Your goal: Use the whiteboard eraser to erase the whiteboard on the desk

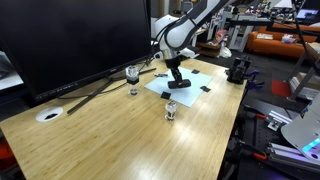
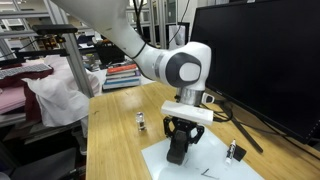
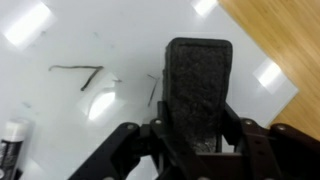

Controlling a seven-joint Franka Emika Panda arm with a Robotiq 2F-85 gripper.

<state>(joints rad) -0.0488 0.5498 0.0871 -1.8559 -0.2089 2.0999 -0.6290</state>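
My gripper point(image 3: 197, 140) is opening at the whiteboard eraser point(image 3: 197, 85), a dark oblong block with a felt face. Dark marker strokes point(image 3: 85, 72) lie on the board to the left of the eraser. In both exterior views the gripper point(image 1: 178, 82) point(image 2: 179, 150) stands upright over the pale sheet point(image 1: 195, 75) point(image 2: 215, 160) on the wooden desk point(image 1: 120, 140) point(image 2: 110, 130). The eraser point(image 1: 181, 85) point(image 2: 178, 155) touches the sheet.
A big black monitor point(image 1: 70, 40) stands behind the board, with cables running across the desk. Small clear glass items point(image 1: 133, 73) point(image 1: 171, 111) stand near the sheet. A white round disc point(image 1: 48, 115) sits in the desk. A marker lies at the board's edge.
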